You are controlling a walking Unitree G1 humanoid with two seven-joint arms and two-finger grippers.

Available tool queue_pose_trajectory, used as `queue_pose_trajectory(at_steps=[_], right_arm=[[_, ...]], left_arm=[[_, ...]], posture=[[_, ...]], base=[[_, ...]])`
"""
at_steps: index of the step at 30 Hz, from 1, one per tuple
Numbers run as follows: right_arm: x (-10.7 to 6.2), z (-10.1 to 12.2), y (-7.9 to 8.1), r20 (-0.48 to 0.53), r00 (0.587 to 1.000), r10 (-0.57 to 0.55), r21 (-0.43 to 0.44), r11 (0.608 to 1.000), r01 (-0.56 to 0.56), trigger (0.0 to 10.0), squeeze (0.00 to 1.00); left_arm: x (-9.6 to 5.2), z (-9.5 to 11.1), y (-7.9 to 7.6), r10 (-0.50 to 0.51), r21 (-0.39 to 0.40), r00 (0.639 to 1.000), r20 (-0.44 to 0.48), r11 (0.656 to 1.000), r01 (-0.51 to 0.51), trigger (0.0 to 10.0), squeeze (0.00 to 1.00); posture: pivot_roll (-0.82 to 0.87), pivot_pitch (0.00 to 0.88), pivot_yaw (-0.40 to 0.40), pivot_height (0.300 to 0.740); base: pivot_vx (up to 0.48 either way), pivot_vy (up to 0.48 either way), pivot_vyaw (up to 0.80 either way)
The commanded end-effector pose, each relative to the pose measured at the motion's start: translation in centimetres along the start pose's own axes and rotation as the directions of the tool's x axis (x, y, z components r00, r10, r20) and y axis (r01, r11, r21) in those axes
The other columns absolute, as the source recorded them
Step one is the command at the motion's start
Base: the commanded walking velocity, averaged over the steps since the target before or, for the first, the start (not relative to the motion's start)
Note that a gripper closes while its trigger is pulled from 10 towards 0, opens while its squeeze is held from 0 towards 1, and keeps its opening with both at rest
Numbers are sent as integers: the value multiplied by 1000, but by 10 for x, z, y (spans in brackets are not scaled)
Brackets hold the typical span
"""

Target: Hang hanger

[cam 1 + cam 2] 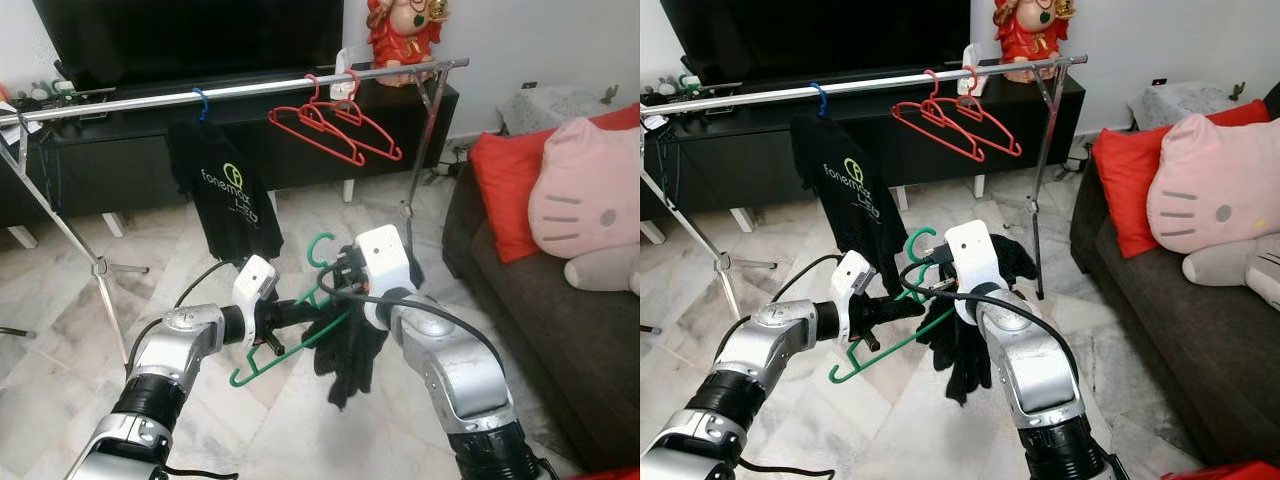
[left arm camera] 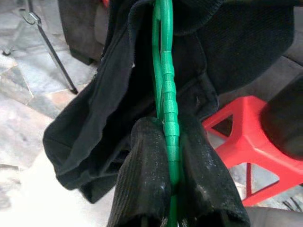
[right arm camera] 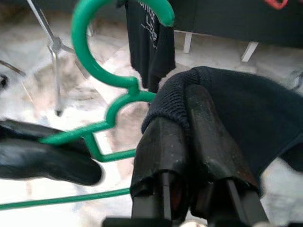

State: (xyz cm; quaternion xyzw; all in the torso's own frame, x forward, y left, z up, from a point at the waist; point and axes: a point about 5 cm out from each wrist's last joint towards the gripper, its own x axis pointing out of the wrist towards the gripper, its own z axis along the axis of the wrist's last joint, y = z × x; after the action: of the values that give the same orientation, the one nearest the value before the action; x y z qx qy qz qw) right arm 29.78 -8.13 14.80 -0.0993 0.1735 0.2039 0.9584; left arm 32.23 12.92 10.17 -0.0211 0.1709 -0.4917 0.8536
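Green plastic hanger (image 1: 290, 335) held low before the robot, well short of the steel rail (image 1: 230, 90); left gripper (image 2: 171, 187) clamped on its arm, right gripper (image 3: 189, 137) pinching the black garment (image 1: 345, 350) half-draped over it. Risk: cloth slides off, since only one shoulder looks seated. Hook may snag red hangers (image 1: 335, 125). Marble floor (image 1: 60, 330); sofa (image 1: 540, 300) on the robot's right, black TV cabinet (image 1: 130, 150) behind.

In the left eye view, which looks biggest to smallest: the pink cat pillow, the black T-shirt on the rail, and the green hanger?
1. Pink cat pillow
2. Black T-shirt
3. Green hanger, though it is nearer the camera and partly hidden by the dark garment.
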Motion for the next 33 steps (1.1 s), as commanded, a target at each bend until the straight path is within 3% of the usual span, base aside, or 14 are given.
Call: queue_pose_trajectory(at_steps=[1, 2, 7, 11, 16, 22, 33], right_arm=[[-3, 5, -4, 31, 999, -21, -63, 998, 23, 10000, 0], [-3, 3, -12, 22, 998, -53, -114, 992, 55, 10000, 0], [-3, 1, -29, 12, 994, -108, -182, 977, 109, 10000, 0], [-3, 1, -32, 9, 995, -99, -210, 973, 99, 10000, 0], [-3, 1, -25, 4, 1000, -23, -276, 961, 23, 10000, 0], [-4, 5, -14, 24, 999, 45, -253, 967, -37, 10000, 0], [-9, 3, 13, -2, 980, 199, -237, 952, -194, 10000, 0]], left_arm=[[-8, 1, 0, -13, 10, 1000, 0, 1000, 13, 10000, 0], [-12, -2, -2, -33, 0, 999, -13, 999, 33, 10000, 0], [-16, -5, -8, -89, -19, 996, -25, 996, 88, 10000, 0], [-14, -4, -11, -107, -36, 994, -6, 994, 107, 10000, 0], [-8, 0, -16, -130, -45, 991, 16, 990, 130, 10000, 0], [-8, 0, -16, -124, -49, 992, 9, 991, 125, 10000, 0], [-1, 0, -9, -5, -54, 1000, 30, 999, 7, 10000, 0]], posture=[[-129, 0, 34, 740], [-127, 0, 33, 740], [-125, 0, 32, 740], [-125, 0, 32, 740], [-127, 0, 31, 740], [-129, 0, 35, 740], [-130, 0, 34, 740]], base=[[0, 0, 0], [0, 0, 0], [0, 0, 0], [0, 0, 0], [0, 0, 0], [0, 0, 0], [0, 0, 0]])
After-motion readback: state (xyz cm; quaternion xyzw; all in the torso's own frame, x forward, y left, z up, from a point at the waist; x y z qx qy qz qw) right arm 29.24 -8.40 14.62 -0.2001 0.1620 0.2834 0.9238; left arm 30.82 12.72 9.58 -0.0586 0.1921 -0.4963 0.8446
